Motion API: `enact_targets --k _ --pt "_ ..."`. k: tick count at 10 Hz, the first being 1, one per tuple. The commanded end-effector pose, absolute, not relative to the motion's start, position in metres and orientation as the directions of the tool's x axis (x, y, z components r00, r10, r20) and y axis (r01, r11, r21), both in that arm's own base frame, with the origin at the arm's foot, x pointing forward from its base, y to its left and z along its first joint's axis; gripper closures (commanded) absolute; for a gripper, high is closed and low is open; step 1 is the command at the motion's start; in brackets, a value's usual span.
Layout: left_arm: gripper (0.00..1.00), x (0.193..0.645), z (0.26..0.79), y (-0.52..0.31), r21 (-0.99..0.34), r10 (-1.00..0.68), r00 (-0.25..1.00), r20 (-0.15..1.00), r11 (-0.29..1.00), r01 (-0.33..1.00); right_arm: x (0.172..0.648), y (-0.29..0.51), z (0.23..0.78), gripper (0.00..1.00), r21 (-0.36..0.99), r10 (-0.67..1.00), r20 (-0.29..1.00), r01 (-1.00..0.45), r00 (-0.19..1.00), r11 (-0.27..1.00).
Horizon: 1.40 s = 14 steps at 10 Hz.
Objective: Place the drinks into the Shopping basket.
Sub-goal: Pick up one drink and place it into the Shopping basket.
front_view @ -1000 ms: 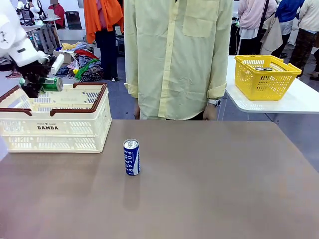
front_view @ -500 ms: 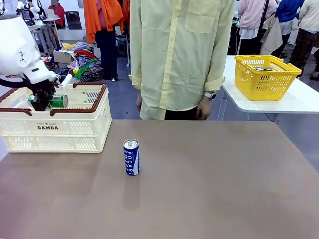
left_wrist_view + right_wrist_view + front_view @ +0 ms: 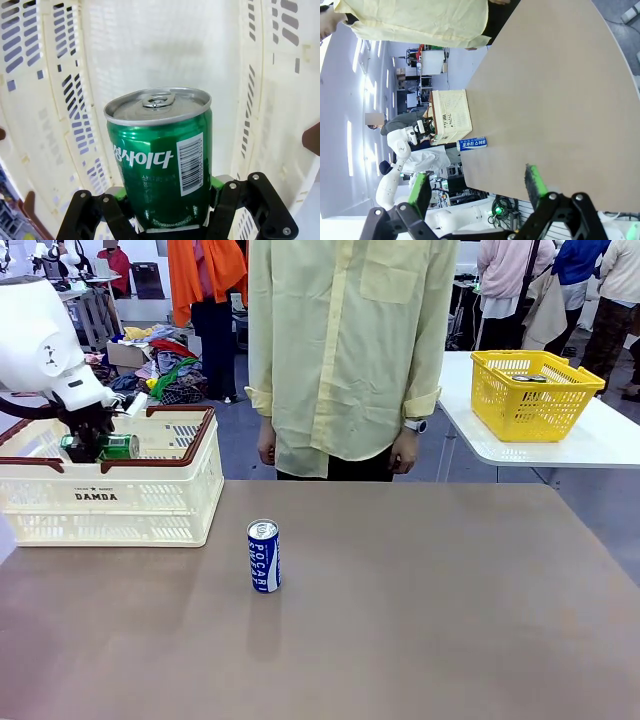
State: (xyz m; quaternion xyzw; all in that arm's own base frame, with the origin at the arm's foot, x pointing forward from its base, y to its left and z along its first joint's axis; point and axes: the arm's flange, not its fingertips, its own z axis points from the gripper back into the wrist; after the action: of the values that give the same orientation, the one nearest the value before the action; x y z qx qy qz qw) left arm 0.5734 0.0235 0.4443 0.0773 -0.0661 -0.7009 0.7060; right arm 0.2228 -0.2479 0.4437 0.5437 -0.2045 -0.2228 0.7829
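Gripping green can (image 3: 160, 160), left pincer (image 3: 90, 446) over Shopping basket (image 3: 150, 502).

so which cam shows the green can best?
Left wrist view: the green can is close up between the jaws, with its lid, lettering and barcode clear. Front view has it small and sideways in the left gripper, in the mouth of the Shopping basket. Right wrist view: too distant to make out.

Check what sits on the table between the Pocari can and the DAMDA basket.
Nothing: in the front view the stretch of table between the POCARI can and the near wall of the basket is bare.
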Motion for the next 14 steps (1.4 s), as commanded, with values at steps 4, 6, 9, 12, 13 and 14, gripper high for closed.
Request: enact_targets --k 4,6,9,12,13,14 --pt "0.00 0.581 0.452 0.030 0.169 -0.999 0.025 0.036 0.031 0.985 0.221 -0.249 0.444 0.00 0.945 -0.565 0.097 0.103 0.819 0.312" --pt "0.00 0.581 0.453 0.029 0.173 -0.999 0.023 0.039 0.030 0.984 0.221 -0.249 0.444 0.00 0.945 -0.565 0.097 0.103 0.819 0.312" --pt "0.00 0.574 0.468 0.031 0.200 -0.996 0.024 0.080 0.040 0.979 0.221 -0.249 0.444 0.00 0.945 -0.565 0.097 0.103 0.819 0.312" --pt "0.00 0.521 0.546 0.033 0.254 -0.952 0.092 0.292 0.170 0.952 0.221 -0.249 0.444 0.00 0.945 -0.565 0.097 0.103 0.819 0.312" --pt "0.00 0.478 0.584 0.036 0.185 -0.890 0.235 0.391 0.326 0.927 0.221 -0.249 0.444 0.00 0.945 -0.565 0.097 0.103 0.819 0.312" --pt "0.00 0.439 0.605 0.043 0.129 -0.826 0.295 0.481 0.399 0.908 0.221 -0.249 0.444 0.00 0.945 -0.565 0.097 0.103 0.819 0.312"
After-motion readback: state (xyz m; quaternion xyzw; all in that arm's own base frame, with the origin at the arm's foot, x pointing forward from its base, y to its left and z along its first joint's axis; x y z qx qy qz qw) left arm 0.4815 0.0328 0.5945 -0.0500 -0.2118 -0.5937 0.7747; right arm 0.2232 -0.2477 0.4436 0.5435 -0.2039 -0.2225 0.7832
